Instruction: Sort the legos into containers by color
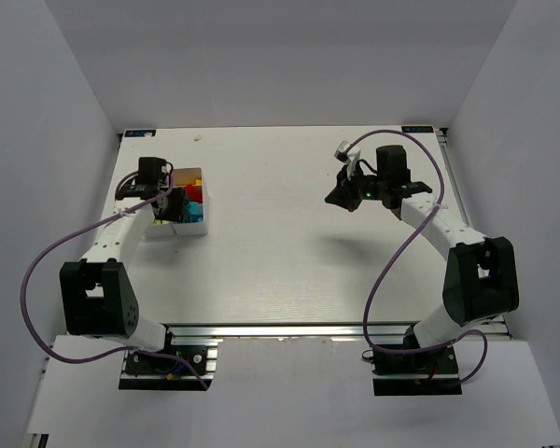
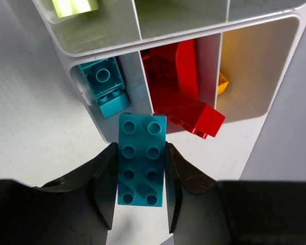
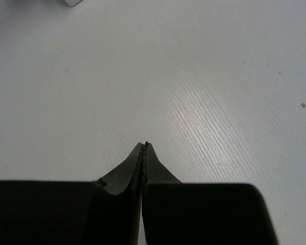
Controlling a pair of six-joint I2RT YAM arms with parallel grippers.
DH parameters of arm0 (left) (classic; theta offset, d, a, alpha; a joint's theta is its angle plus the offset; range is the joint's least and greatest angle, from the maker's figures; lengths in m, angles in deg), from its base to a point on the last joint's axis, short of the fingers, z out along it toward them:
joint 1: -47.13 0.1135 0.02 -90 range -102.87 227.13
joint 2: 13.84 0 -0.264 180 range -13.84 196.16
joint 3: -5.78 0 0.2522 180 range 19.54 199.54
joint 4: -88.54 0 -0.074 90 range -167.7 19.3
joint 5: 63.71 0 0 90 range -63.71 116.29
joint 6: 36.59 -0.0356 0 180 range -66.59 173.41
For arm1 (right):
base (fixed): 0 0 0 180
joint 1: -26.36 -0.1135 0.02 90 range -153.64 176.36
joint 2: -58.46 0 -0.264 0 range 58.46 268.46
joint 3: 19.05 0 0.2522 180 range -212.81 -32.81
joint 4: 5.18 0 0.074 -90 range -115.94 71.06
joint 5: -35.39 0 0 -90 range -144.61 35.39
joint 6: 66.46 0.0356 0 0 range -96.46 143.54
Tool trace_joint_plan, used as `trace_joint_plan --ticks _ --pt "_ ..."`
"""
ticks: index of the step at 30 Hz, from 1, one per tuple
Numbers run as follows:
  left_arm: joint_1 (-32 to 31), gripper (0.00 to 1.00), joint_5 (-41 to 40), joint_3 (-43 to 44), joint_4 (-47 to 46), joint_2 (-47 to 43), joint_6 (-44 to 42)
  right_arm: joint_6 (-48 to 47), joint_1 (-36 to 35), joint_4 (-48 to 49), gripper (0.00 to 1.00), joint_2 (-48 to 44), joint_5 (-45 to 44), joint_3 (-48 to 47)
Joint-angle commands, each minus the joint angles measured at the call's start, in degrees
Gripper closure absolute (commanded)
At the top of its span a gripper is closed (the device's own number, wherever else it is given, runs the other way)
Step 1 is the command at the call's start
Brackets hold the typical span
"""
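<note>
We find the left gripper clamped on a teal brick, one finger on each long side. The brick's long axis runs straight out of the jaws toward the tray, which sits at the table's left. In the wrist view the brick's leading end overlaps the tray's near wall. The compartment holding teal bricks lies just beyond that end, slightly left. The red bricks lie beyond and to the right. We judge that release calls for a short advance biased left, away from red. The right gripper is pressed together, empty, over the table, well apart from the tray. The left arm is nearer.
</note>
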Motion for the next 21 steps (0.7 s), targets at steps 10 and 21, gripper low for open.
trace_joint_plan --ticks 10,21 --pt "0.42 0.85 -1.16 0.37 1.17 3.29 2.76 0.02 -0.23 1.62 1.00 -2.26 0.21 0.40" --pt "0.51 0.57 -2.21 1.69 2.22 4.52 2.67 -0.24 -0.23 1.71 1.00 -2.35 0.55 0.49"
